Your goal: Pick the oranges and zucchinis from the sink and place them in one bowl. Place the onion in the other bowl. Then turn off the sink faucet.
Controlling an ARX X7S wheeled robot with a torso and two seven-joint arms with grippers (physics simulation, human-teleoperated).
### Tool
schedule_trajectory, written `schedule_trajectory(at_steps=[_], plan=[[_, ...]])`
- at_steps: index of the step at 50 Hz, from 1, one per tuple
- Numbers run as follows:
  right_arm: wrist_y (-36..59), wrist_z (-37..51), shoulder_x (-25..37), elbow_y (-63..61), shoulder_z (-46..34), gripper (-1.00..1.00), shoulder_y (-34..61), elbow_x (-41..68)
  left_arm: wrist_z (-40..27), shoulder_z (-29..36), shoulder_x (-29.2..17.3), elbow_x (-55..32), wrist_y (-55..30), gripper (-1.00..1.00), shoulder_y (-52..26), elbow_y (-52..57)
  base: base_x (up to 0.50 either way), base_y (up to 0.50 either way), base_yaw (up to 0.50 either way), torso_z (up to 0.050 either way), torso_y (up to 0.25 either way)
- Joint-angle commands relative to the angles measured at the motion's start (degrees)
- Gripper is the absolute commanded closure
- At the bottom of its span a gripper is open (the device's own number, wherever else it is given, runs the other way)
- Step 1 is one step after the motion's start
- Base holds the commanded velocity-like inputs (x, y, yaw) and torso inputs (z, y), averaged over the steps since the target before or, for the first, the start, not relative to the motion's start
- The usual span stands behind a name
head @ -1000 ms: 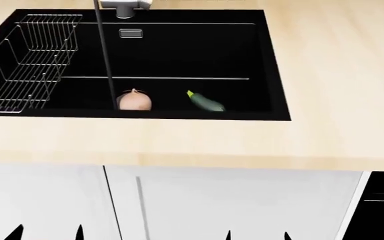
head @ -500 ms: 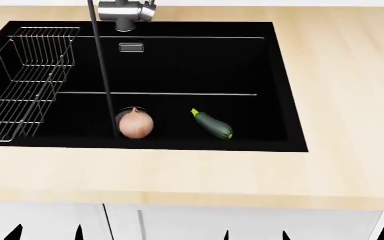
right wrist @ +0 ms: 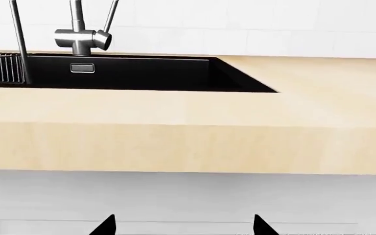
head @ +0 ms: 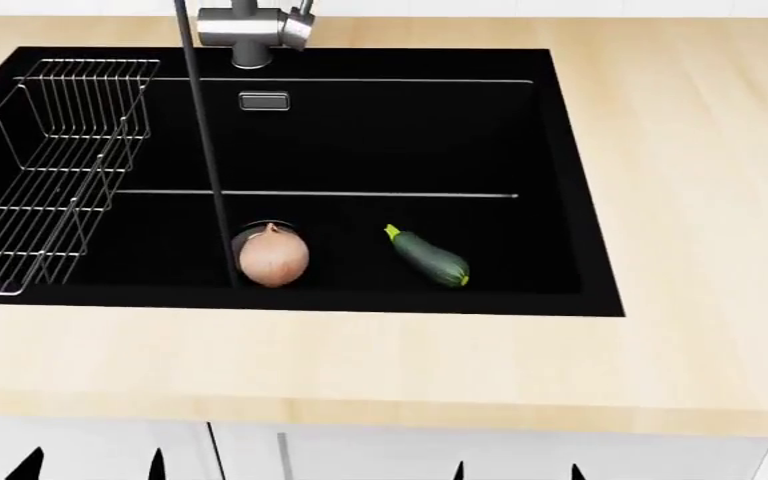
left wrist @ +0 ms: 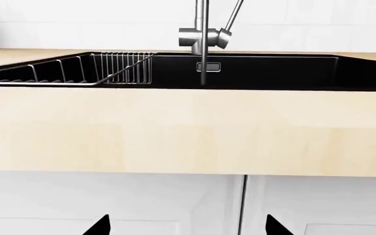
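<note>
You are looking down into a large matte black rectangular sink, sunk into a pale wooden countertop with a faint lengthwise grain; a stepped ledge runs across the basin and a small steel overflow slot sits in its back wall. On the sink floor, close to the front wall, lies a round pale tan-pink onion with a small brown tuft on top, covering most of the round steel drain beneath it. Beside the onion, apart from it and farther from the wire rack, lies a slim glossy dark green zucchini, angled, its pale yellow-green stem tip pointing toward the back of the sink. A rack of thin steel wire fills the sink's end on your left-arm side. Behind the sink stands a brushed-steel cylindrical faucet, with a thin dark line dropping into the basin right beside the onion. Your left gripper and right gripper each show only two black pointed fingertips, spread well apart, holding nothing and touching nothing, both low in front of the white cabinet doors below the countertop's edge.
</note>
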Motion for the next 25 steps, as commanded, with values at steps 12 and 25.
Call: schedule_trajectory(at_steps=[12,25], plan=[[0.14,1.50,0.64,0.26,-0.66,-1.00,0.25,1.00,-0.86,1.09,-0.70,-0.65,2.87,-1.00,0.17,0.26,0.00,0.00,0.00,0.042,0.000],[0.07,1.98,1.12,0.18,-1.22,-1.00,0.21,1.44,-1.43,1.58,-1.27,-1.04,2.85,-1.00,0.37,0.60,0.00,0.00,0.00,0.050,0.000]])
